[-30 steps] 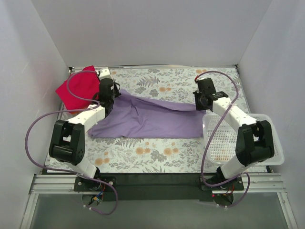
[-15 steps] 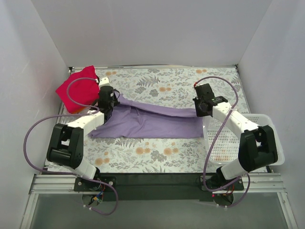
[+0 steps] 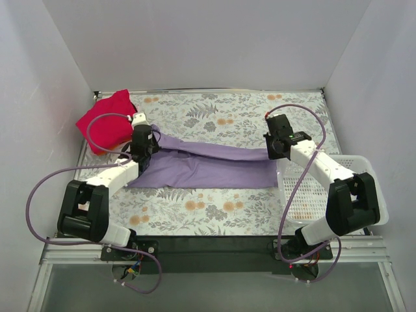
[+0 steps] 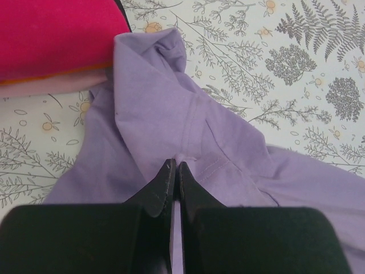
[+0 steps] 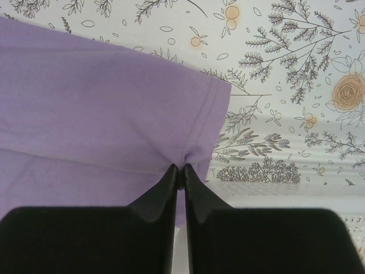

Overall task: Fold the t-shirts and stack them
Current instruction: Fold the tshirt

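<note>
- The left gripper (image 4: 174, 166) is pressed together, and a small pucker of the pale lavender cloth t-shirt (image 3: 214, 166) is pinched near its sleeve end.
- The right gripper (image 5: 179, 169) is closed likewise, and the shirt's stitched hem edge is nipped between its tips.
- The lavender shirt is stretched between both grippers across the floral-patterned table (image 3: 221, 201).
- The bright red cloth t-shirt (image 3: 104, 123) is folded at the far left corner, just beside the lavender shirt's left end.
- The white plastic mesh basket (image 3: 309, 201) is seen at the right, near the right gripper.

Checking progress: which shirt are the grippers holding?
The purple shirt, pinched at either end by the left gripper and right gripper; the red shirt lies folded at the far left, ungripped.
</note>
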